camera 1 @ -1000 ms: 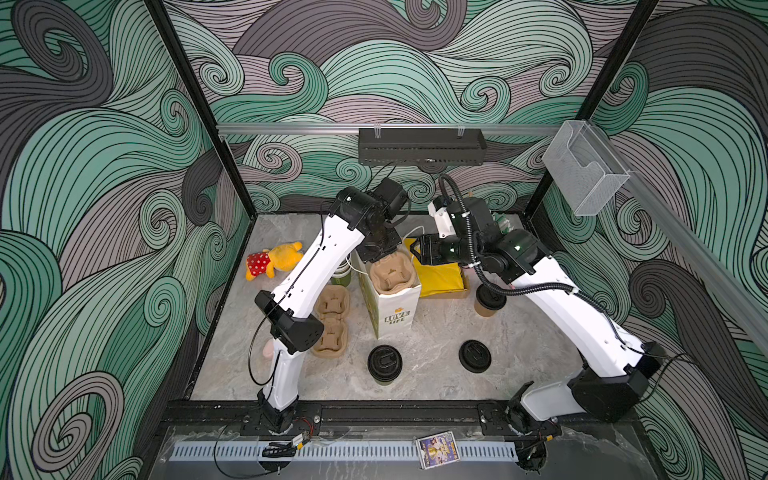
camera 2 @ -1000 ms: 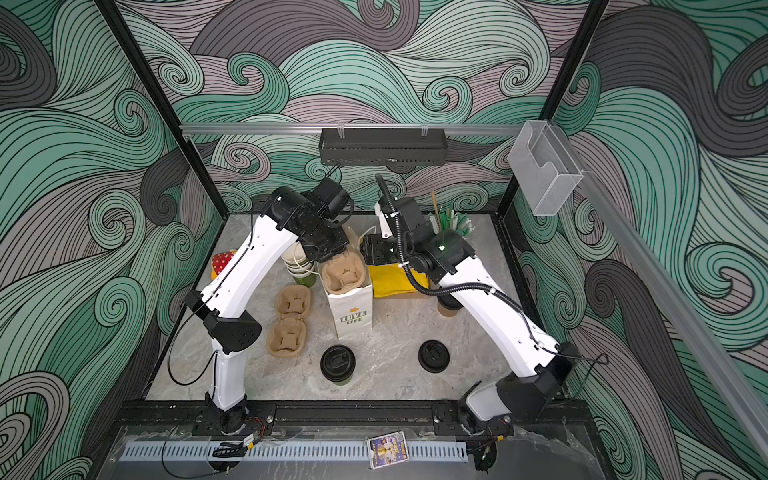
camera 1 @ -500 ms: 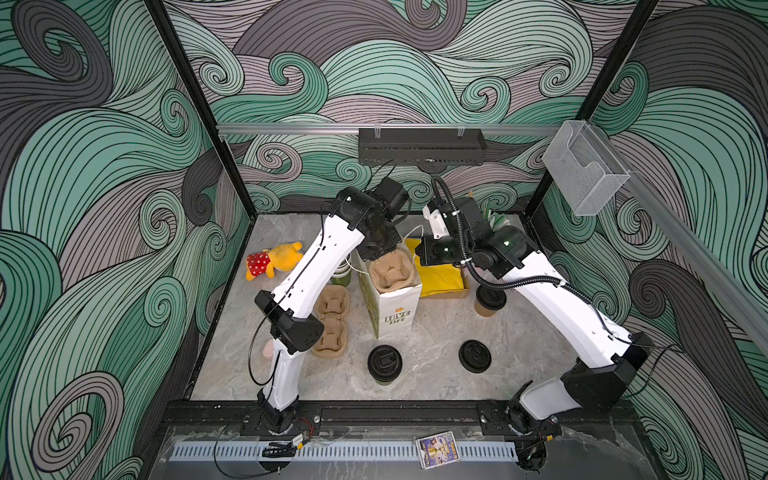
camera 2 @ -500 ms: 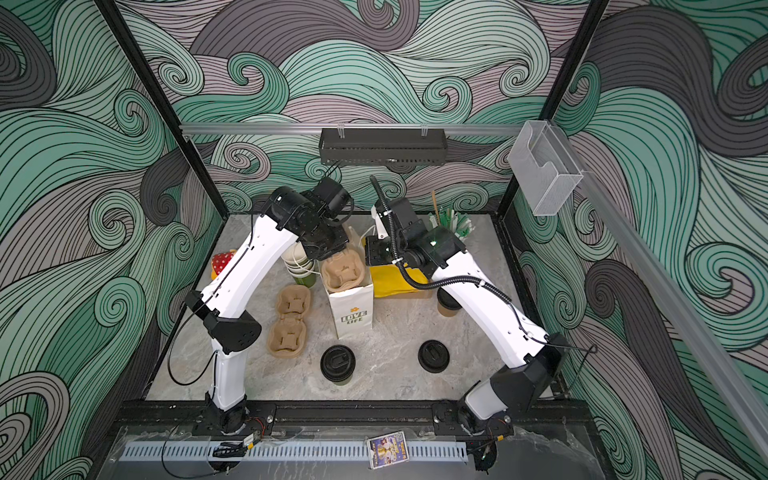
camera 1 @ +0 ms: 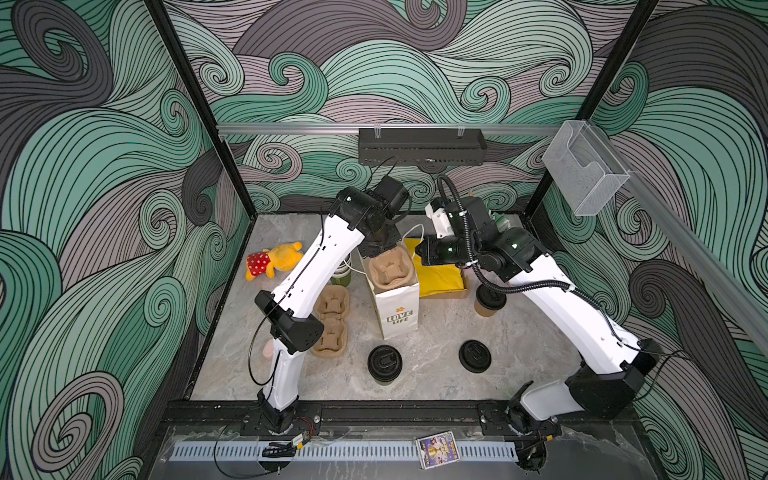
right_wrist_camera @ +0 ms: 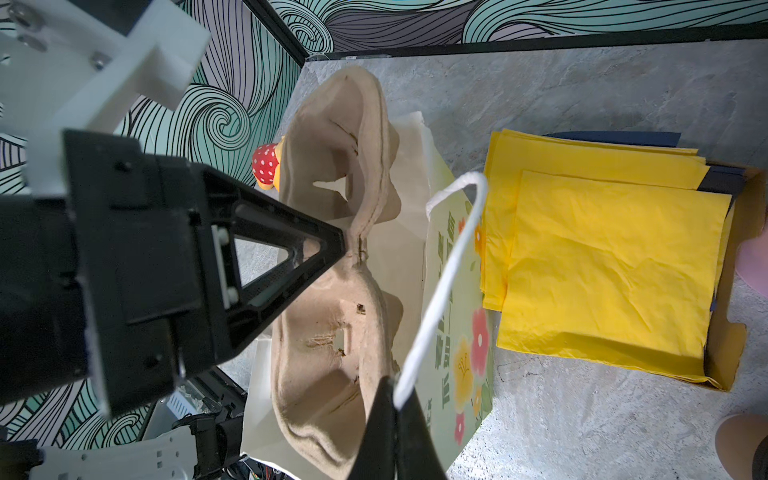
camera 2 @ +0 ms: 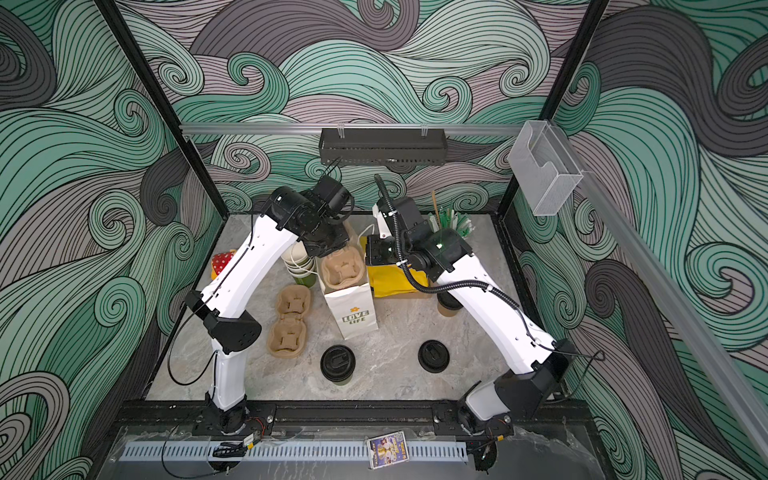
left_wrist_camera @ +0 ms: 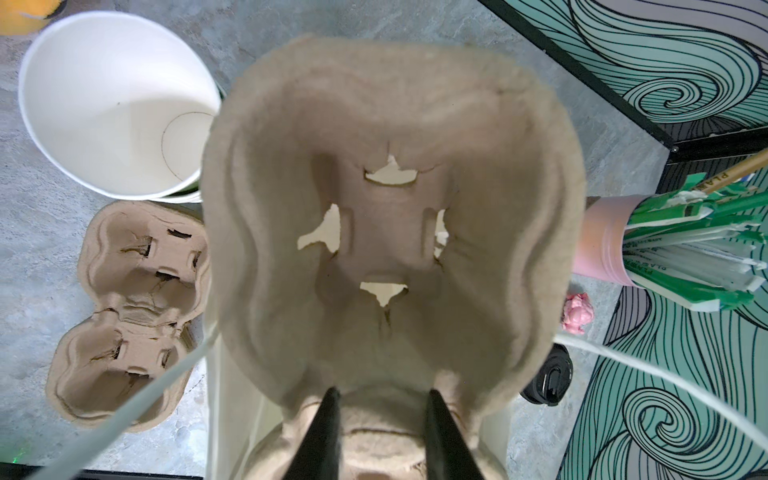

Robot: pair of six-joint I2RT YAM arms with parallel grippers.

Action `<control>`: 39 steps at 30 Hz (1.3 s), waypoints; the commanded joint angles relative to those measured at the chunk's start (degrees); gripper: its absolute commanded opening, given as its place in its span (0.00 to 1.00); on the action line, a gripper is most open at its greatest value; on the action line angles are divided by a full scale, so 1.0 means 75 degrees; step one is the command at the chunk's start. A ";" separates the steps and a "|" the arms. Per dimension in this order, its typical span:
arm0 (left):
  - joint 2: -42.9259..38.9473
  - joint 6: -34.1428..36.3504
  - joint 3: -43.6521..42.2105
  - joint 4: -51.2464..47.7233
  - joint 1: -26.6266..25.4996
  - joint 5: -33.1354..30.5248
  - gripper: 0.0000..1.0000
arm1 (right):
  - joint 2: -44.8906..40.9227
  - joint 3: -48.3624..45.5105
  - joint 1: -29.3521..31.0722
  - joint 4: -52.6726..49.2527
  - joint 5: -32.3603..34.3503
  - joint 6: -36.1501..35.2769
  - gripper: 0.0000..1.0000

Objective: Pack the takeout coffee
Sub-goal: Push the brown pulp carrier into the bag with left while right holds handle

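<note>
While right fingers (right_wrist_camera: 379, 436) pinch cord (right_wrist_camera: 452, 270), fibrous tray (right_wrist_camera: 328, 374) lobed.

High frontal stereo pair, wrist cameras near carrier (left_wrist_camera: 374, 104)

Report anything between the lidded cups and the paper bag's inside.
The pulp carrier fills the mouth of the paper bag, pinched by the left end effector; the right end effector holds the cord handle. Bare table separates the front lidded cup from it.
</note>
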 commanded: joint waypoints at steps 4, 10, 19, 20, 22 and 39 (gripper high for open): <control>0.0209 0.0137 0.0207 -0.0359 -0.0041 0.0017 0.00 | -0.0135 -0.0209 0.0081 0.0156 -0.0069 0.0183 0.00; 0.0219 0.0028 0.0146 -0.0449 -0.0046 0.0427 0.00 | -0.0158 -0.0361 0.0128 0.0218 -0.0093 0.0266 0.00; 0.0413 0.0151 0.0142 -0.0735 -0.0084 0.0590 0.00 | -0.0147 -0.0328 0.0246 0.0318 -0.0167 0.0279 0.00; 0.0435 0.0163 0.0142 -0.0760 -0.0087 0.0581 0.00 | -0.0149 -0.0316 0.0270 0.0335 -0.0186 0.0289 0.00; 0.0469 0.0193 0.0142 -0.0809 -0.0083 0.0557 0.00 | -0.0158 -0.0310 0.0304 0.0367 -0.0219 0.0294 0.00; 0.0404 0.0212 0.0150 -0.1040 -0.0124 0.0678 0.00 | -0.0244 -0.0527 0.0375 0.0315 0.0299 0.0266 0.00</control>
